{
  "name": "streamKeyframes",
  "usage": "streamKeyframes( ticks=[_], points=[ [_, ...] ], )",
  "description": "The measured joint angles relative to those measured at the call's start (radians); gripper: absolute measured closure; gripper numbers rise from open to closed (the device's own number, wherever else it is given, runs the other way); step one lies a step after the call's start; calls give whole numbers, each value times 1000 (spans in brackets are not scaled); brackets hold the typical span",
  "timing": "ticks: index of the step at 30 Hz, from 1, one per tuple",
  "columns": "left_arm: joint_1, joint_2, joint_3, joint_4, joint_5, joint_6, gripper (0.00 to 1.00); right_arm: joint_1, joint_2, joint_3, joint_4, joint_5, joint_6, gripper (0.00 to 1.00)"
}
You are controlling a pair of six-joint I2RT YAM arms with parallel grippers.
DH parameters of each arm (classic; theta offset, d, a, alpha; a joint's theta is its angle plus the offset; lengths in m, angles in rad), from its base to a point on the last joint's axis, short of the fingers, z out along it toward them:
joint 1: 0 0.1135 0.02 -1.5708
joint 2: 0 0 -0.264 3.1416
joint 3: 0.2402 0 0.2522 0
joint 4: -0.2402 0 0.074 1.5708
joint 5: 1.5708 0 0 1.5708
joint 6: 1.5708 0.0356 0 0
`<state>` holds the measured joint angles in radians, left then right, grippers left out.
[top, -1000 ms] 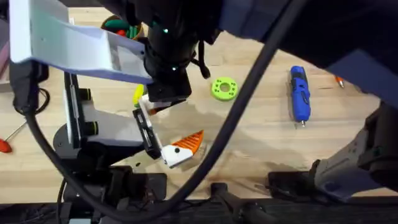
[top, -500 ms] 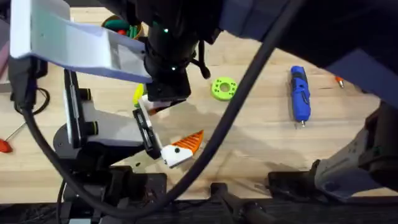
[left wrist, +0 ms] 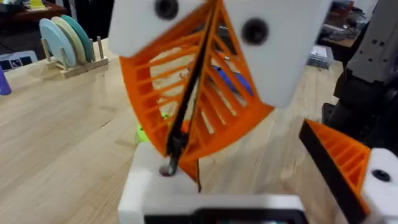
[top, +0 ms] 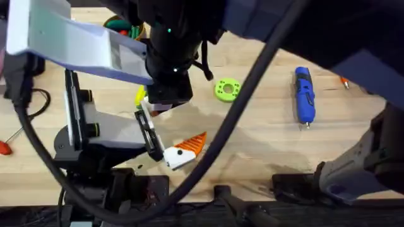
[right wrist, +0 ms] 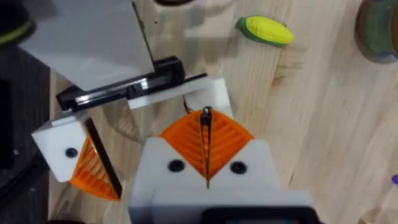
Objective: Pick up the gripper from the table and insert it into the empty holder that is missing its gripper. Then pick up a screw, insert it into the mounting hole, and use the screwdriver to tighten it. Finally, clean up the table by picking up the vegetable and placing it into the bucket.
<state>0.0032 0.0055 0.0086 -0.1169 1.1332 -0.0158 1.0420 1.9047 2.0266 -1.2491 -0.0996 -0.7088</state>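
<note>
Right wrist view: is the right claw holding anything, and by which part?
Yes. The right claw pinches a thin dark piece, likely the screw, along its shaft between the orange pads; its tip pokes out against the white holder.

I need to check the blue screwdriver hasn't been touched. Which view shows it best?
The overhead view: the screwdriver lies whole on the table, apart from both arms. The left wrist view catches blue streaks behind orange ribs, perhaps it.

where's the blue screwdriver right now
In the overhead view the screwdriver lies on the right part of the table, to the right of the green ring, with neither arm touching it.
</note>
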Motion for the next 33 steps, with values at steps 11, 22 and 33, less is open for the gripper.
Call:
streamKeyframes(
  ticks=[11, 22, 33],
  points=[
    [0, 0, 0, 0, 0, 0, 15, -6, 0, 0, 8, -2, 2, 995],
    [0, 0, 0, 0, 0, 0, 15, -6, 0, 0, 0, -2, 3, 995],
    [0, 0, 0, 0, 0, 0, 15, -6, 0, -16, 23, -2, 3, 995]
  ],
)
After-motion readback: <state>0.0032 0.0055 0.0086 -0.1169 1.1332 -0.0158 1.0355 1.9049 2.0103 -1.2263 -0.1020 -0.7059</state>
